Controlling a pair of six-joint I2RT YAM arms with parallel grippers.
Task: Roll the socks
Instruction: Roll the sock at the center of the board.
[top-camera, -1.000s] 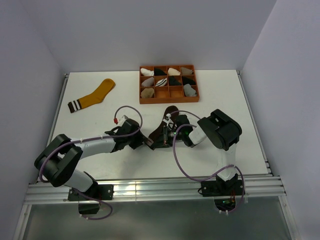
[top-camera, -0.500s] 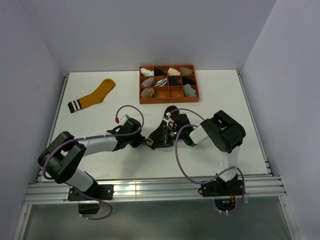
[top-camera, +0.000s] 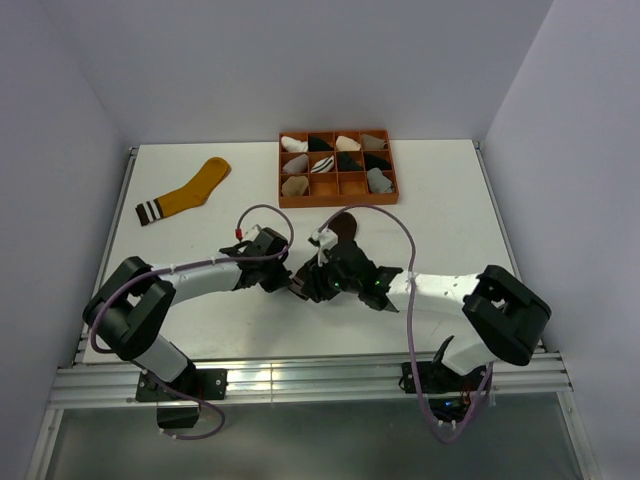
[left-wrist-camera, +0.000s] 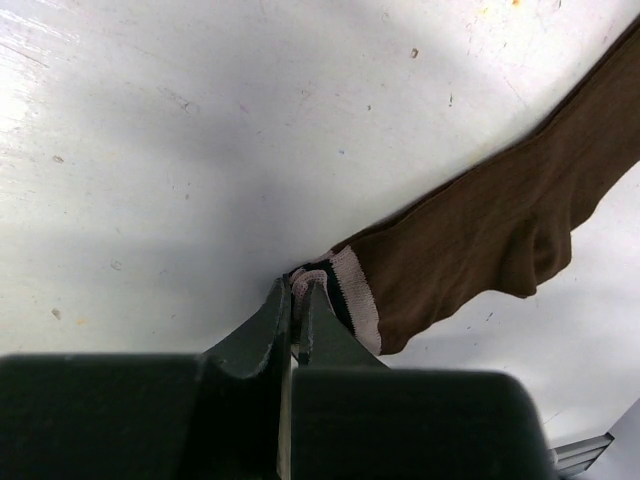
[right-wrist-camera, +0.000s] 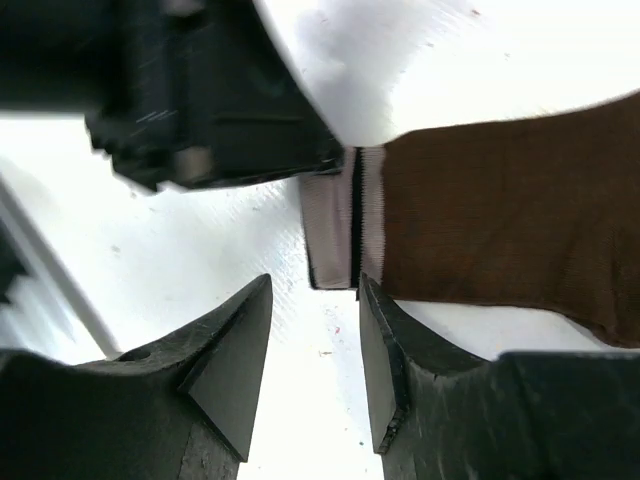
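Observation:
A dark brown sock (top-camera: 345, 226) lies mid-table, its striped cuff (left-wrist-camera: 352, 297) toward the near side. My left gripper (left-wrist-camera: 297, 291) is shut on a corner of that cuff, and the brown leg (left-wrist-camera: 490, 235) runs away to the upper right. My right gripper (right-wrist-camera: 315, 290) is open just short of the cuff (right-wrist-camera: 335, 228), with bare table between its fingers. In the top view the two grippers, left (top-camera: 290, 284) and right (top-camera: 308, 290), meet at the cuff end. A mustard-yellow sock (top-camera: 186, 192) lies flat at the far left.
An orange divided tray (top-camera: 338, 203) holding small sock bundles stands at the back centre, just beyond the brown sock's toe. The left gripper's dark body (right-wrist-camera: 200, 100) fills the upper left of the right wrist view. Purple cables loop above both arms.
My left gripper has shut on the brown sock's cuff. My right gripper has opened and let go of it, and the right arm has stretched out lower, its elbow swinging right.

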